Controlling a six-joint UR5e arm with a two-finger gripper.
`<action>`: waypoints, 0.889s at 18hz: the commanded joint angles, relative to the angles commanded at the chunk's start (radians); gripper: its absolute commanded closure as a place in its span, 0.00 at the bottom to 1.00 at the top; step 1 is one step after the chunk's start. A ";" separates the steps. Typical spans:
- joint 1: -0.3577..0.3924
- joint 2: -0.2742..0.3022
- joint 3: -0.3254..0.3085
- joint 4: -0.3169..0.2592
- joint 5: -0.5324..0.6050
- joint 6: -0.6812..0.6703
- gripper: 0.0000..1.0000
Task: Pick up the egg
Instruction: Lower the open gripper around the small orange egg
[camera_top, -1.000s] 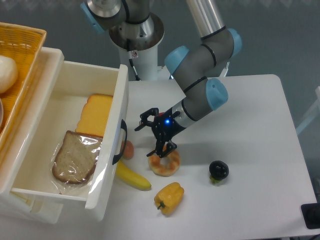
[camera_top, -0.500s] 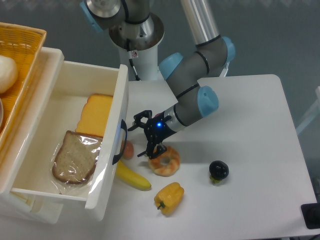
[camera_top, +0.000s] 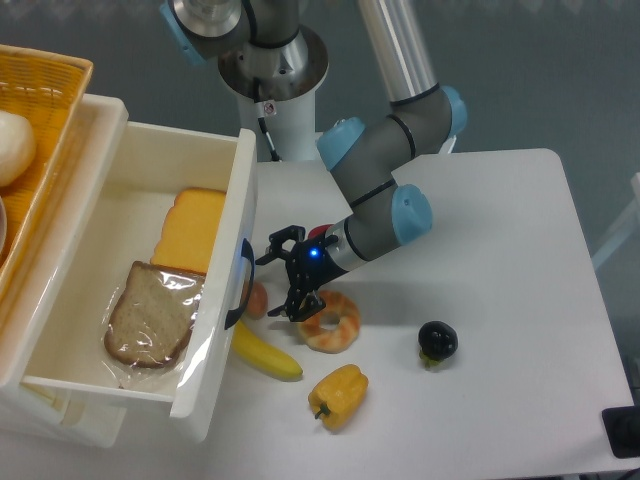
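Note:
The egg (camera_top: 257, 298) is a small salmon-pink oval on the white table, tucked against the open drawer's front (camera_top: 232, 300) and partly hidden by its black handle. My gripper (camera_top: 274, 284) stands open just to the right of the egg, its black fingers spread, one near the handle and the other near the glazed doughnut (camera_top: 333, 321). Nothing is between the fingers.
A banana (camera_top: 265, 355) lies below the egg and a yellow pepper (camera_top: 338, 393) lies nearer the front. A dark round fruit (camera_top: 437, 340) sits to the right. The open drawer holds bread (camera_top: 150, 315) and a cheese slice (camera_top: 188, 235). A wicker basket (camera_top: 40, 110) stands far left.
The gripper has moved left from above the doughnut toward the egg and the drawer front, staying open. The objects on the table have not moved.

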 joint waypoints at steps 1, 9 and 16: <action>0.000 -0.002 -0.003 0.002 -0.005 0.000 0.00; -0.009 -0.006 -0.011 0.002 -0.040 0.000 0.00; -0.011 -0.020 -0.014 0.005 -0.040 0.014 0.00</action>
